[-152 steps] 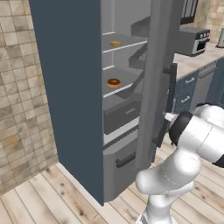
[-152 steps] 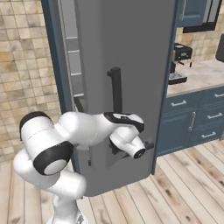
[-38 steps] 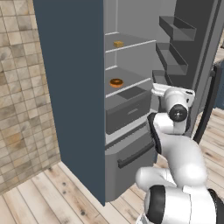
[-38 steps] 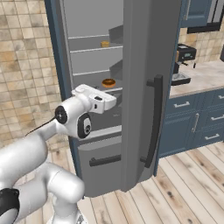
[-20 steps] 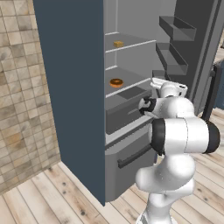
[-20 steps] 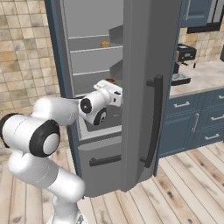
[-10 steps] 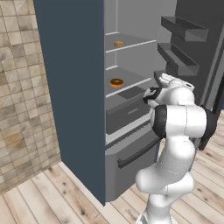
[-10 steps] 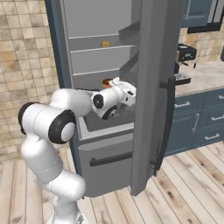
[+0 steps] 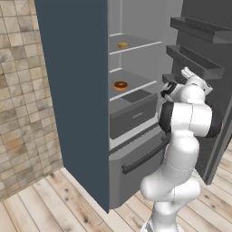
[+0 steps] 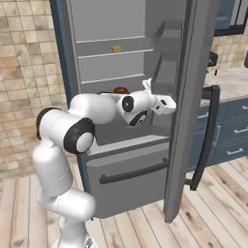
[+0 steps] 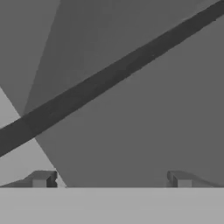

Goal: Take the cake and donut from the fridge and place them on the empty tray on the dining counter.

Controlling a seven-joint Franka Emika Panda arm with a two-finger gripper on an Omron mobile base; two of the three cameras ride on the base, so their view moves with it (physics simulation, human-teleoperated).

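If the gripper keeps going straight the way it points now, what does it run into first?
Probably the inner side of the open fridge door. The gripper, fingers apart and empty, faces flat grey panels crossed by a dark bar; how near they are is unclear.

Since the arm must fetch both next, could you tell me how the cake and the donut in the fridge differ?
The cake is a small pale yellow block; the donut is a larger orange-brown ring. The cake sits on the upper shelf, the donut on the shelf below it, just above the grey drawer. Both lie untouched inside the open fridge.

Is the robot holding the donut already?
No, the donut sits alone on its shelf in the fridge, and the gripper has nothing between its spread fingertips.
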